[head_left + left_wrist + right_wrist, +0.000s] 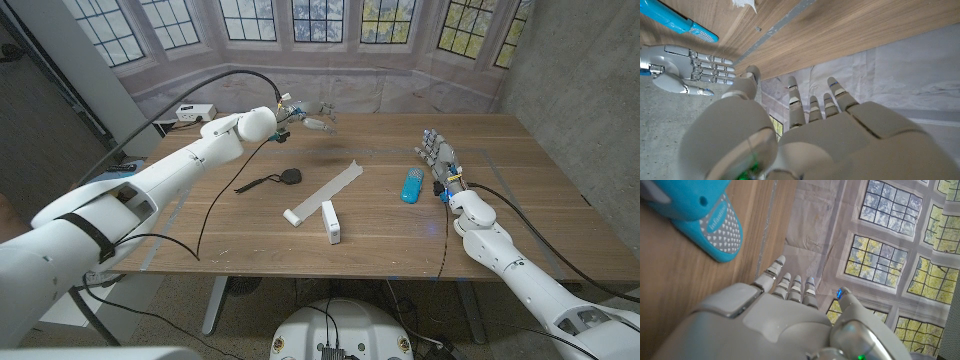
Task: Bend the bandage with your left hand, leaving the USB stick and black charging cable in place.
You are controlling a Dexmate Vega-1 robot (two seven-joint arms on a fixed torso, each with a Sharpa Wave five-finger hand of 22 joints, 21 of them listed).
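The bandage (328, 188) is a pale flat strip lying slantwise at the table's middle, with a curled end (292, 215) toward me. A white USB stick (331, 222) lies right beside that curled end. The black charging cable (262, 182) with its round puck (291, 177) lies left of the strip. My left hand (300, 117) (830, 130) hovers over the table's far side, beyond the cable, fingers spread and holding nothing. My right hand (439, 160) (785, 315) (685, 67) stays at the table's right side, fingers straight and apart, empty.
A blue device (411, 186) (700, 215) (680, 22) lies between the bandage and my right hand. A white box (192, 112) with cables sits on the wooden table's (520, 160) far left corner. A black cable trails over the table's left part.
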